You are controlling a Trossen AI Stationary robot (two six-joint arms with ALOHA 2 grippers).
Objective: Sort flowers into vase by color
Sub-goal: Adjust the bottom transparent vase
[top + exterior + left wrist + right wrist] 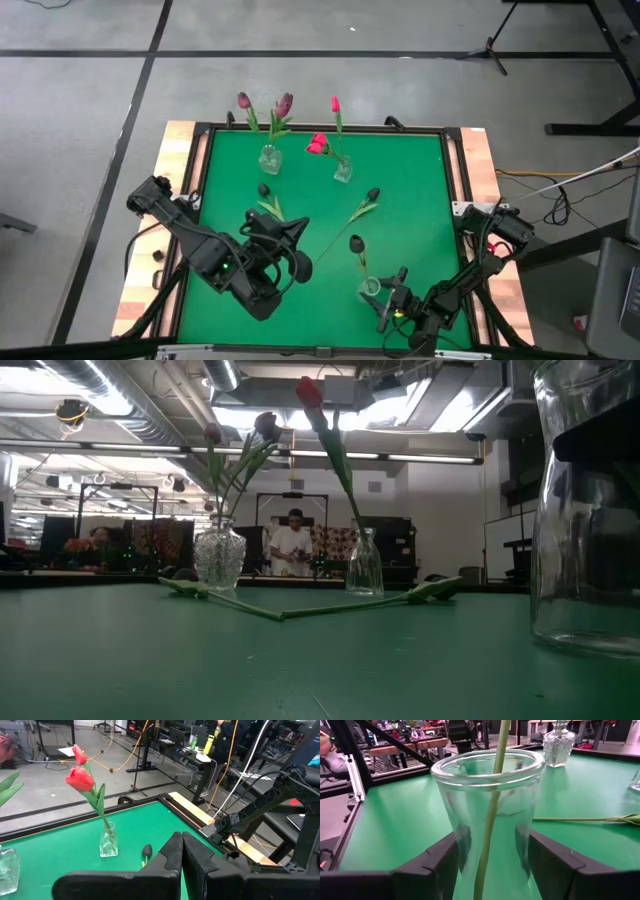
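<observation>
Right pincer [385, 300]: fingers [427, 862] set either side of a clear glass vase [487, 810], pressed to its walls, so grasping the vase. One dark-headed flower [357, 244] stands in it, its green stem running down the middle of the glass.

Left pincer [181, 851]: clenched, fingers touching, nothing between them. It hangs above the green tabletop [420, 200], a little way from the right pincer.

Flowers still lying flat: two dark-headed ones, the first [266, 196] just ahead of the left pincer, the second [368, 200] ahead of it and towards the right pincer; their stems converge near the left pincer.

Flowers already placed: purple heads in a round vase [269, 160] and pink heads in a slim vase [343, 170], both well ahead of the two pincers at the far side of the tabletop.

Hazards, as judged:
- The held vase is tall and smooth; a squeeze off-centre or a sideways pull could tip it or let it slide, spilling the single stem.
- Thin stems lying flat give the left pincer little to pinch; a descent too low would scrape the tabletop, too high would close on nothing.
- The converging stems lie close together; taking one may drag the other.
- A dark head could be mistaken for purple and go into the wrong vase.
</observation>
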